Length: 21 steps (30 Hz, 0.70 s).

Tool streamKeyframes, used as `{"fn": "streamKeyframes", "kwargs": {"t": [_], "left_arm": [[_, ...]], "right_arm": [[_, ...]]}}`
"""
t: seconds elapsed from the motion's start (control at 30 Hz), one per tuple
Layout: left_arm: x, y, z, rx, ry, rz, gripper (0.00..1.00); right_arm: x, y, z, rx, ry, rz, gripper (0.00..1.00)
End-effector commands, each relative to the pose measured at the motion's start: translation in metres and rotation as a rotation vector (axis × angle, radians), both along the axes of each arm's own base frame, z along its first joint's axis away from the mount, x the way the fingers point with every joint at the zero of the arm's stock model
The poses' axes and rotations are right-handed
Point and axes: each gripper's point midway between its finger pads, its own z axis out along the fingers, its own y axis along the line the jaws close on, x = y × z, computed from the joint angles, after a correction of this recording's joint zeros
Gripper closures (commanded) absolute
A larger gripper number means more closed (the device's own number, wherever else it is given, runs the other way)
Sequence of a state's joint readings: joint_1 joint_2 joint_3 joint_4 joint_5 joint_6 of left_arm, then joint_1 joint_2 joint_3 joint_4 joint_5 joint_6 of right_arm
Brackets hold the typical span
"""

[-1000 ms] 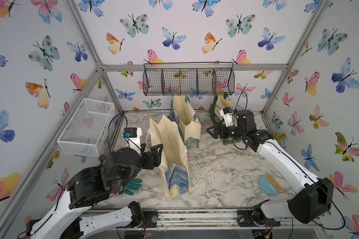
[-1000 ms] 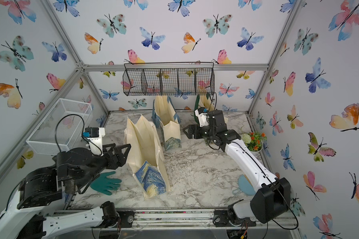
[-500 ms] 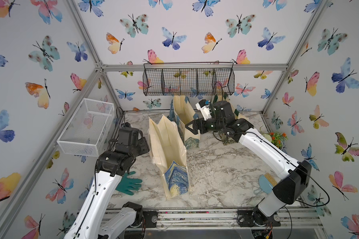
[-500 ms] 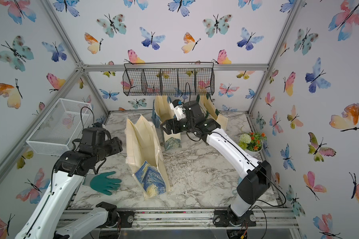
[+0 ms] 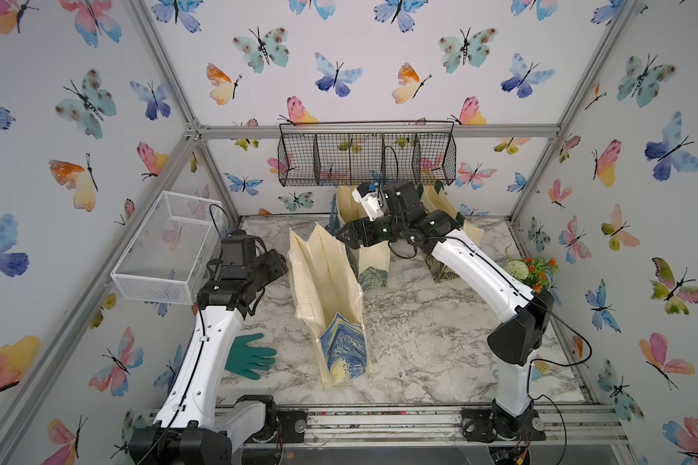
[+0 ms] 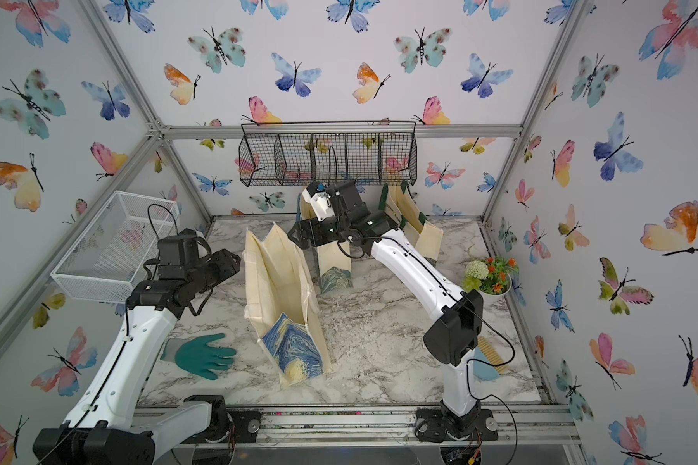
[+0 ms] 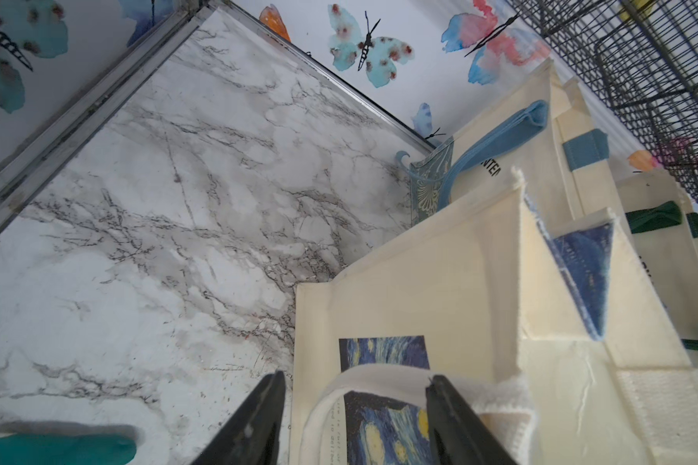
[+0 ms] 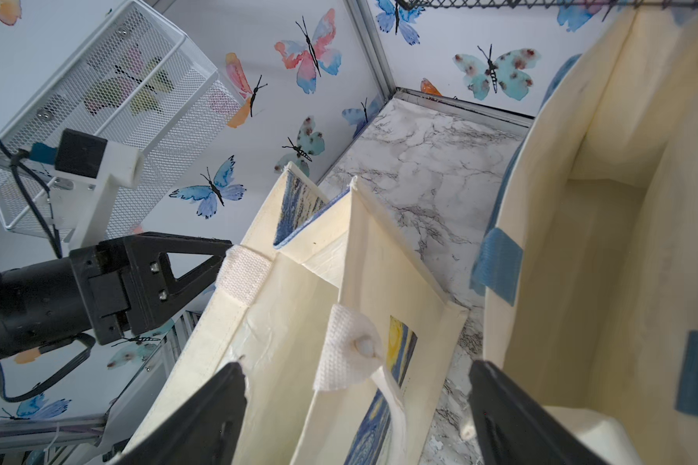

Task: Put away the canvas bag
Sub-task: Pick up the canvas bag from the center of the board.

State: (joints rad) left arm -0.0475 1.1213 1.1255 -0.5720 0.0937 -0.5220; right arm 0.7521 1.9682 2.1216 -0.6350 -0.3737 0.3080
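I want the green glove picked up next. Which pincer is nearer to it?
Left. The left pincer is beside the starry bag, just beyond the green glove; the right pincer is across that bag, farther back.

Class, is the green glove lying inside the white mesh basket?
No: in a top view the green glove lies on the marble tabletop, outside the white mesh basket.

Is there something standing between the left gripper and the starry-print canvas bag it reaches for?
Nothing visible does. The left gripper is right at the canvas bag: its open jaws stand on either side of the bag's white handle, with no other thing between.
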Motion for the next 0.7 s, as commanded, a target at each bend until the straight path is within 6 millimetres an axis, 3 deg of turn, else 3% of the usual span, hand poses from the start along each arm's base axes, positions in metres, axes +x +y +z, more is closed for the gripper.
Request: {"fn": "streamKeyframes", "kwargs": {"t": [0.0,0.23,0.67], "left_arm": [[0.01,-0.017,0.011,-0.06,-0.062,-0.086,0.4],[0.012,-0.031,0.001,-0.114,-0.031,-0.147,0.4],[0.014,-0.056,0.005,-0.178,-0.061,-0.215,0.4]], "right_arm": [[-0.007,0.004,-0.005,-0.022,0.028,0.013,0.09],[-0.019,0.025,-0.011,-0.016,0.039,0.056,0.09],[-0.04,0.064,-0.014,0.01,0.068,0.127,0.1]]}}
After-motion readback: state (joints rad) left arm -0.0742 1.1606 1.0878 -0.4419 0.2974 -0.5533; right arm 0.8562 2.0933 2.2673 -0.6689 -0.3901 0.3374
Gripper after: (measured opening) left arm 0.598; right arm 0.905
